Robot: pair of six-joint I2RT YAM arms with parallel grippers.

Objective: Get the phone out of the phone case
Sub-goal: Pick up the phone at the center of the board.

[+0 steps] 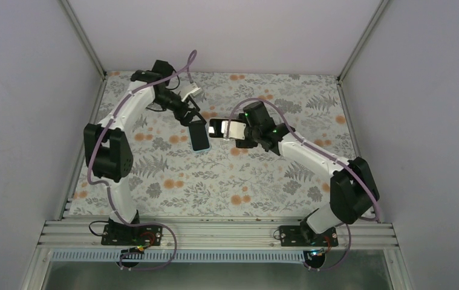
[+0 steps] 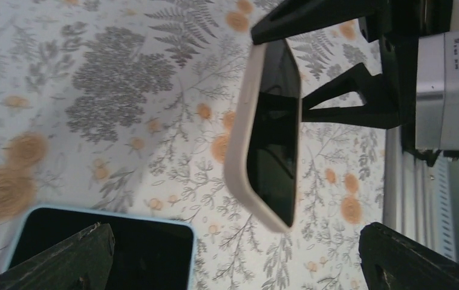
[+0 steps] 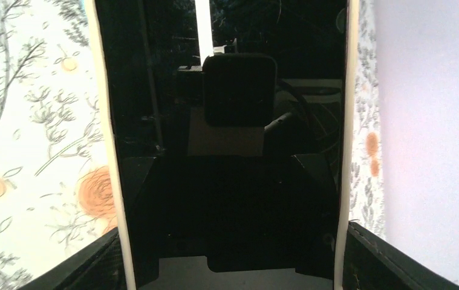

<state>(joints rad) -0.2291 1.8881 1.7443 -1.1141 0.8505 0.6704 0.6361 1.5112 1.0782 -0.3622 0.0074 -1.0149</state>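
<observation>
Phone point(image 3: 227, 181) in cream case point(image 2: 240, 148), right claw point(image 3: 233, 266) clamping; ends cropped in wrist view.

Tight at the middle of the worktop point(image 1: 245, 181): left hand point(image 1: 193, 121) and right hand point(image 1: 234, 128) close together, white-cased phone point(image 1: 218, 128) raised between them, blue-cased phone point(image 1: 199, 138) flat just beside. Wide open along the near edge and toward the far right corner.

Phone and phone case, still together.
Phone point(image 2: 272, 133): cream-edged, glossy black screen, clamped by long edges in right gripper point(image 1: 225, 128), off the table point(image 1: 263, 181), screen toward that wrist. Phone case point(image 2: 148, 254): cream, around that phone. Another phone: pale blue rim, dark screen, flat on table under left gripper point(image 1: 194, 124), beside one finger, contact unclear.
</observation>
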